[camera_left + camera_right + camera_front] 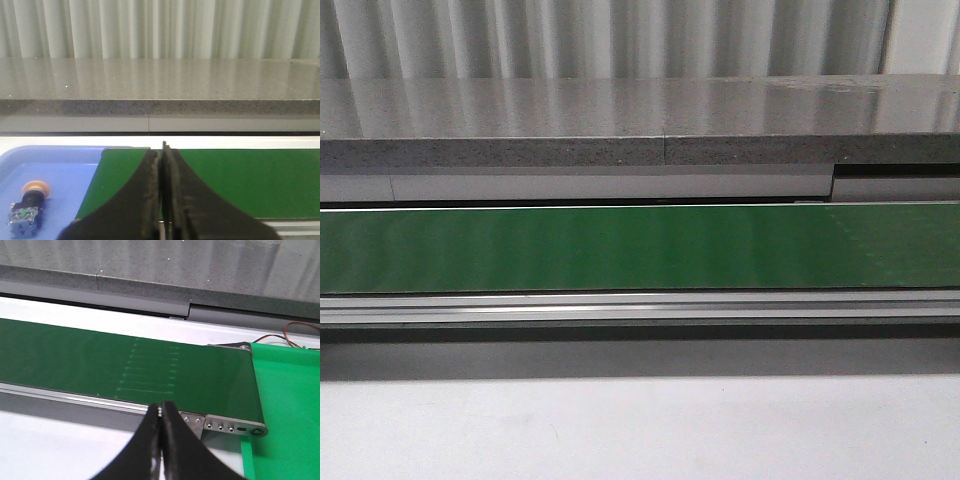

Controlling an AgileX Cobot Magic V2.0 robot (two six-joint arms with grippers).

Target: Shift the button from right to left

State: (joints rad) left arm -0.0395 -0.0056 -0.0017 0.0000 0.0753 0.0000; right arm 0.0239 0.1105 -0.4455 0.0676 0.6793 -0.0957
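Note:
The button (pixel 29 206), with its yellow-orange cap and blue block, lies in a blue tray (pixel 60 175) at the end of the green conveyor belt (pixel 240 180), seen in the left wrist view. My left gripper (pixel 162 150) is shut and empty above the belt's end, beside the tray. My right gripper (pixel 160 407) is shut and empty over the belt's near rail (pixel 75 396), close to its other end. Neither gripper nor the button shows in the front view, only the belt (pixel 640 247).
A green tray (pixel 287 405) sits past the belt's end in the right wrist view, with red and black wires (pixel 300 332) behind it. A grey stone counter (pixel 640 125) runs behind the belt. White tabletop (pixel 640 425) lies in front.

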